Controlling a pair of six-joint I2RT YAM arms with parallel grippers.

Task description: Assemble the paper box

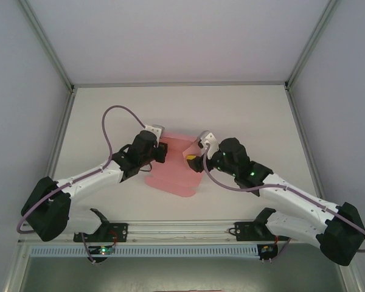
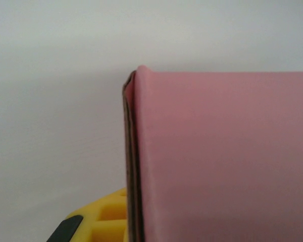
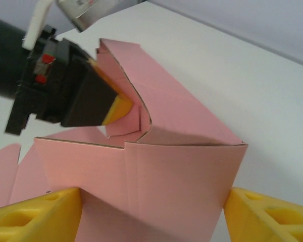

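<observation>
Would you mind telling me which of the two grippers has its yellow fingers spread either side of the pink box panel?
The right gripper: its fingers straddle the paper box panel, whereas the left gripper pinches a flap further back.

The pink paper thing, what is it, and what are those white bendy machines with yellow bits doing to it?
Those are two robot arms bolted to a white table. One picture looks down from above them. The other two come from small cameras on each arm's wrist, so you see the yellow fingers up close.

The pink thing is a paper box that is only partly folded, and held up off the table.

The left gripper pinches a folded flap of it. In its own camera, the pink card sits very close.

The right gripper has a finger on each side of a raised pink panel. I cannot tell how tightly it squeezes.
</observation>
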